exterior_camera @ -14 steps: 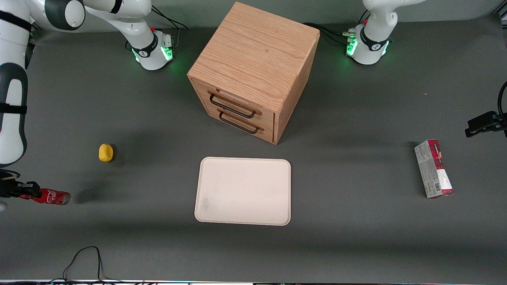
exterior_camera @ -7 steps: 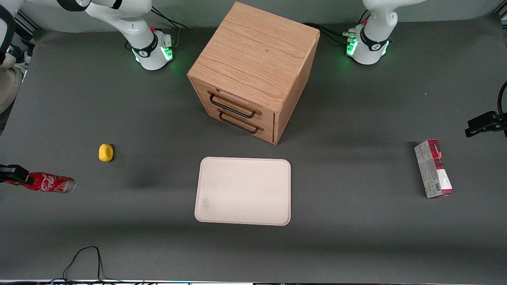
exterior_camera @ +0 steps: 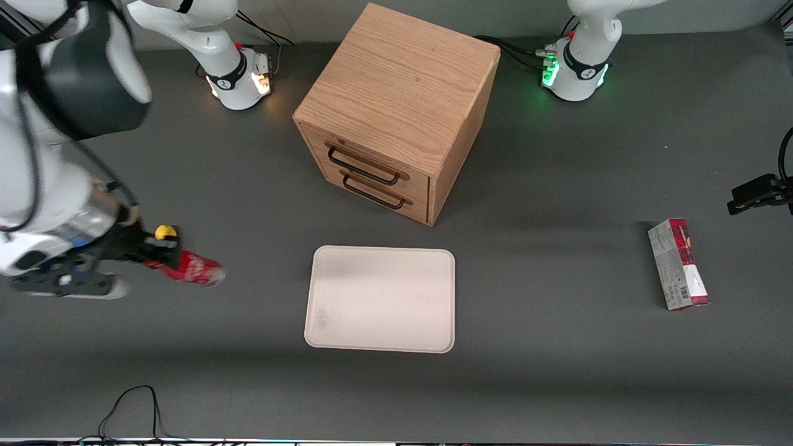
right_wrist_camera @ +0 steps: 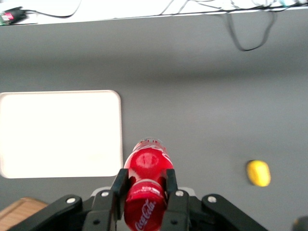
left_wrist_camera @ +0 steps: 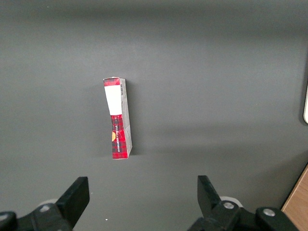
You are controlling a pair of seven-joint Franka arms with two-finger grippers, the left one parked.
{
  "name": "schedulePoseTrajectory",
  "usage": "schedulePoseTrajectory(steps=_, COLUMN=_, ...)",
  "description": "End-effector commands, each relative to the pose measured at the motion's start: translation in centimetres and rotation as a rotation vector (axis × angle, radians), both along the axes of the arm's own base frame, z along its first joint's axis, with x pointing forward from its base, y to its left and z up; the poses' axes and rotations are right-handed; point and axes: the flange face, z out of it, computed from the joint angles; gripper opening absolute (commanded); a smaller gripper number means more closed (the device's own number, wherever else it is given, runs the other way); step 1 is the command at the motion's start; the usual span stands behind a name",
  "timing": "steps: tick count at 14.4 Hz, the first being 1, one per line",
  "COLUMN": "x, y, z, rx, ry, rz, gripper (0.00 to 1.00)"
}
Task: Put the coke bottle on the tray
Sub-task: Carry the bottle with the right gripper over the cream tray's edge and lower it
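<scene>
The coke bottle (exterior_camera: 189,269) is off the table now and well on its way. In the front view it hangs in the air, pinched near its cap end by the gripper (exterior_camera: 148,255), silvery base pointing toward the tray (exterior_camera: 380,299). A second ago it was already held in the air out at the working arm's edge of the table; half a second ago it was well above the table; now the whole right arm has swung in over the table and the bottle has passed the small yellow object (exterior_camera: 165,232), which peeks out just above the gripper. The tray lies in front of the wooden drawer cabinet (exterior_camera: 396,111), bare and not yet reached.

In the right wrist view the gripper (right_wrist_camera: 145,186) has its fingers (right_wrist_camera: 120,185) pressed against both sides of the coke bottle (right_wrist_camera: 147,185), and the tray (right_wrist_camera: 60,134) lies to the left of the bottle's base.

The left wrist view shows the red-and-grey carton (left_wrist_camera: 118,118), a corner of the wooden cabinet and a bit of the tray's edge.

By my reckoning the carry is roughly halfway; a bit more travel, then lowering and release.
</scene>
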Motion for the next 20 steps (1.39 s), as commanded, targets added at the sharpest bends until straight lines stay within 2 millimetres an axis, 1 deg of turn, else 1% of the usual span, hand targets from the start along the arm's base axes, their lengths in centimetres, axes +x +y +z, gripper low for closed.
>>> schedulePoseTrajectory(steps=1, x=1.2, y=3.0, z=-2.4, rx=0.023, ry=-0.03, rz=-0.025, gripper=0.0)
schedulePoseTrajectory(steps=2, x=1.7, y=4.3, z=-4.1, rx=0.037, ry=-0.036, rz=-0.019, gripper=0.0)
schedulePoseTrajectory(steps=4, x=2.4, y=6.9, z=-8.7, rx=0.059, ry=-0.053, rz=0.004, gripper=0.0)
schedulePoseTrajectory(steps=6, x=3.4, y=8.8, z=-12.9, rx=0.091, ry=-0.079, rz=-0.008, gripper=0.0)
schedulePoseTrajectory(steps=7, x=3.7, y=10.1, z=-14.9, rx=0.102, ry=-0.086, rz=0.007, gripper=0.0)
schedulePoseTrajectory(steps=8, x=4.3, y=10.6, z=-17.1, rx=0.113, ry=-0.089, rz=0.004, gripper=0.0)
schedulePoseTrajectory(steps=9, x=4.5, y=11.6, z=-19.2, rx=0.112, ry=-0.094, rz=0.009, gripper=0.0)
schedulePoseTrajectory(steps=11, x=5.0, y=11.8, z=-22.7, rx=0.054, ry=-0.108, rz=0.025, gripper=0.0)
schedulePoseTrajectory(steps=12, x=5.0, y=12.0, z=-23.9, rx=0.043, ry=-0.104, rz=0.036, gripper=0.0)
schedulePoseTrajectory(steps=15, x=4.8, y=12.3, z=-26.3, rx=0.02, ry=-0.111, rz=0.062, gripper=0.0)
schedulePoseTrajectory(steps=16, x=4.6, y=12.4, z=-26.8, rx=0.018, ry=-0.11, rz=0.069, gripper=0.0)
schedulePoseTrajectory(steps=18, x=4.7, y=12.2, z=-26.9, rx=0.008, ry=-0.113, rz=0.08, gripper=0.0)
schedulePoseTrajectory(steps=19, x=4.6, y=12.4, z=-27.0, rx=0.007, ry=-0.113, rz=0.074, gripper=0.66)
schedulePoseTrajectory(steps=20, x=4.3, y=12.4, z=-27.5, rx=-0.01, ry=-0.113, rz=0.086, gripper=1.0)
